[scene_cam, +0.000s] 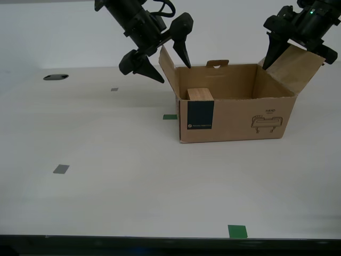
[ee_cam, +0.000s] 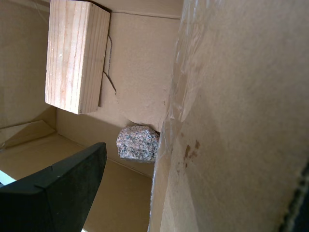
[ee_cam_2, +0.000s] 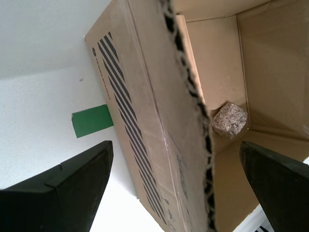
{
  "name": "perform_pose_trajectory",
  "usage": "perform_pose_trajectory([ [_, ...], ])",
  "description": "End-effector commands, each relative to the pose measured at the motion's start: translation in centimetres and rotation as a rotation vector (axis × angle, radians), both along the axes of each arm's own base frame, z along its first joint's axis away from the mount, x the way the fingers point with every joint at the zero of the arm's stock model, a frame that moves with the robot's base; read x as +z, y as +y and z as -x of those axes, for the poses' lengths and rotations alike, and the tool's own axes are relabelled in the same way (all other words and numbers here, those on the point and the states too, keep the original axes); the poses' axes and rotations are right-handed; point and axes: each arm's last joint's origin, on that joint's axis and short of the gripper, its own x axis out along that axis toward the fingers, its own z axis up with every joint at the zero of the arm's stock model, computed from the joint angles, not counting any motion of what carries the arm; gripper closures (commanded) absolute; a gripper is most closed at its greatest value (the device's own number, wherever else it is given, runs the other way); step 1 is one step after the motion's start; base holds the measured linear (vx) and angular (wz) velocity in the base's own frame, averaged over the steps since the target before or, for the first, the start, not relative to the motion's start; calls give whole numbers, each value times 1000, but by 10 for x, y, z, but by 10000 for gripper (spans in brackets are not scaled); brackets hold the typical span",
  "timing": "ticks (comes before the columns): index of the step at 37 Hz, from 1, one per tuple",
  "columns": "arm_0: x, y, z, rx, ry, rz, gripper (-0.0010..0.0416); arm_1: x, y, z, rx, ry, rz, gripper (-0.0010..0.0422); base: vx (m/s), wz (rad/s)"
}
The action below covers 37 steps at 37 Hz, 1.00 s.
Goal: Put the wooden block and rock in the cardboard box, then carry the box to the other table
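Box (scene_cam: 237, 120): near table's (scene_cam: 106, 202) far edge, holding block (scene_cam: 200, 94) and rock (ee_cam_2: 230, 120).
First gripper (scene_cam: 290, 53): fingers straddled one flap; spread.
Second gripper (scene_cam: 169, 65): fingers apart astride opposite flap.

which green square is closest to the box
The green square beside the box's labelled corner, on the exterior view's left. The other green square lies far off by the table's front edge.

Not much to read here, just the cardboard box (scene_cam: 234, 114)

Above the line drawing (scene_cam: 266, 124) on its front there's a word that looks like "HAND", with smaller print under it too tiny to read. The dark navy label (scene_cam: 200, 116) has a small line of pale text, also illegible.
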Motion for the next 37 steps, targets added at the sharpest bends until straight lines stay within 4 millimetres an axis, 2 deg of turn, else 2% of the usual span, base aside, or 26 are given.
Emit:
perform_pose_trajectory([
  [1, 0, 1, 0, 2, -2, -7, 21, 0, 0, 0, 10, 3, -1, 55, 0, 0],
  [6, 0, 2, -1, 2, -4, -8, 44, 0, 0, 0, 14, 3, -4, 63, 0, 0],
  [10, 0, 3, -1, -2, -8, -8, 72, 0, 0, 0, 15, 5, -4, 91, 0, 0],
  [21, 1, 4, -2, 1, -17, -8, 194, 0, 0, 0, 35, 0, -17, 236, 0, 0],
  [34, 1, 7, -2, -1, -14, -47, 413, 0, 1, -1, 40, -27, -39, 420, 0, 0],
  [37, 1, 7, -2, -52, 16, -57, 400, 0, 1, -1, 41, -26, -39, 408, 0, 0],
])
